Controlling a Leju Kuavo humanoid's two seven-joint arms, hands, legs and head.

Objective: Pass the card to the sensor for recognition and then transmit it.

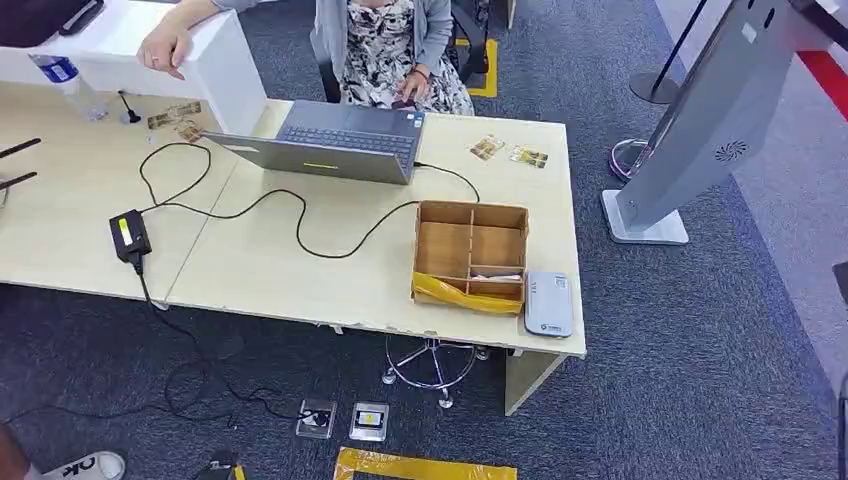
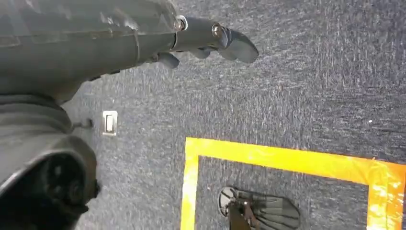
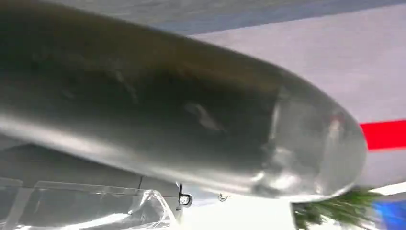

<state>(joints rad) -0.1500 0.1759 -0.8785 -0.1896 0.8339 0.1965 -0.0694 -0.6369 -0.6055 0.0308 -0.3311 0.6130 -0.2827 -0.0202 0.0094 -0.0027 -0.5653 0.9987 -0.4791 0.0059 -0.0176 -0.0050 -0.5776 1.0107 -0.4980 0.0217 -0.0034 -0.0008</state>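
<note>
Surface (image 1: 300,280): a pale wooden desk is standing on dark blue carpet, seen from above in the head view
Sensor (image 1: 548,303): a flat grey reader is lying at the near right corner of the surface, just beside the right wall of the box
Box (image 1: 470,255): a brown cardboard box with dividers is sitting near the right end of the surface, yellow tape running along its near edge
Card (image 1: 496,275): a thin pale card seems to be lying in the box's near right compartment; it is too small to read
Loose cards (image 1: 509,152): two small patterned cards are lying flat at the far right of the surface, well apart from the box
Left hand (image 2: 210,40): it is hanging over the carpet beside a yellow taped square (image 2: 287,163), its dark fingers (image 2: 239,45) lying loosely apart and holding nothing; it is well away from the card and the sensor
Right hand: the right wrist view is blurred by a silver cover close to the lens, so whether the hand is spread or closed cannot be told
Laptop (image 1: 340,145): it is lying open at the far edge of the surface, a black cable trailing from it to a power brick (image 1: 130,235)
Person (image 1: 385,45): someone in a patterned top is sitting behind the laptop, one hand resting on a white counter
</note>
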